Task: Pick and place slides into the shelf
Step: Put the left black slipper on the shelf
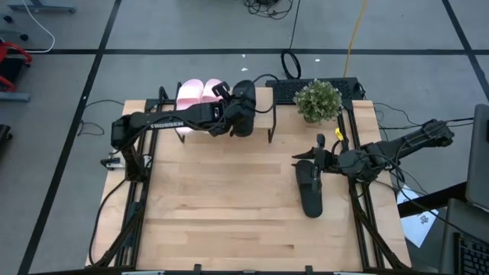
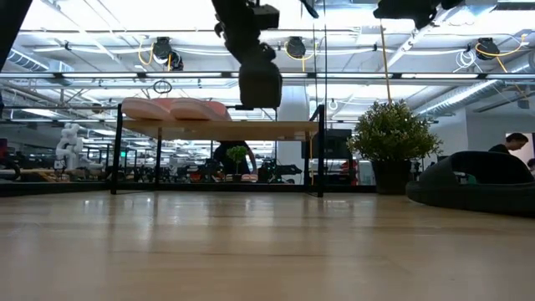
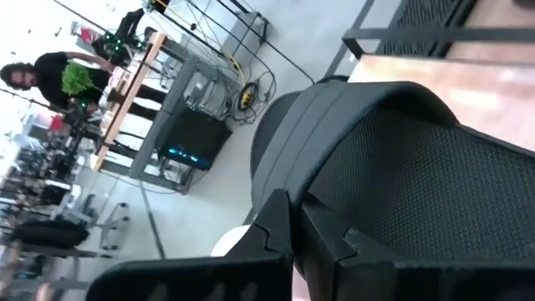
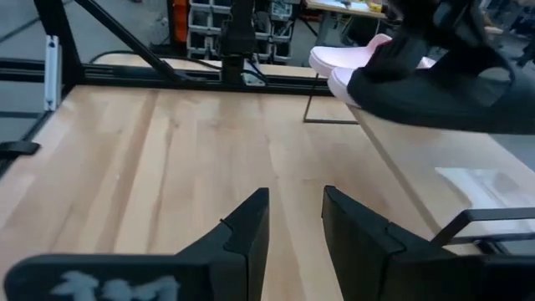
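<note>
Two pale pink slides [image 1: 197,93] lie side by side on the left part of the light-wood shelf [image 1: 263,114], soles down; they also show in the low view [image 2: 171,109]. My left gripper [image 1: 231,114] is shut on one black slide [image 1: 244,113] and holds it over the middle of the shelf, to the right of the pink pair. The other black slide [image 1: 309,189] lies sole down on the tabletop at the right. My right gripper [image 1: 319,158] hovers by that slide's far end, fingers narrowly open [image 4: 297,219] with nothing between them. My left gripper reaches in from the table's left and holds the black slide [image 3: 393,176] at its left side, with its strap pinched between both fingers. The slide [image 2: 260,82] hangs below the gripper, lifted clear above the shelf board [image 2: 217,130].
A potted plant [image 1: 318,99] stands on the table's far right, just right of the shelf. The shelf's black legs [image 2: 320,150] stand at its ends. A keyboard [image 1: 306,85] lies beyond the far edge. The near half of the tabletop [image 1: 221,221] is bare wood except at the right, where a black slide reaches into it. A person [image 2: 514,144] shows in the room.
</note>
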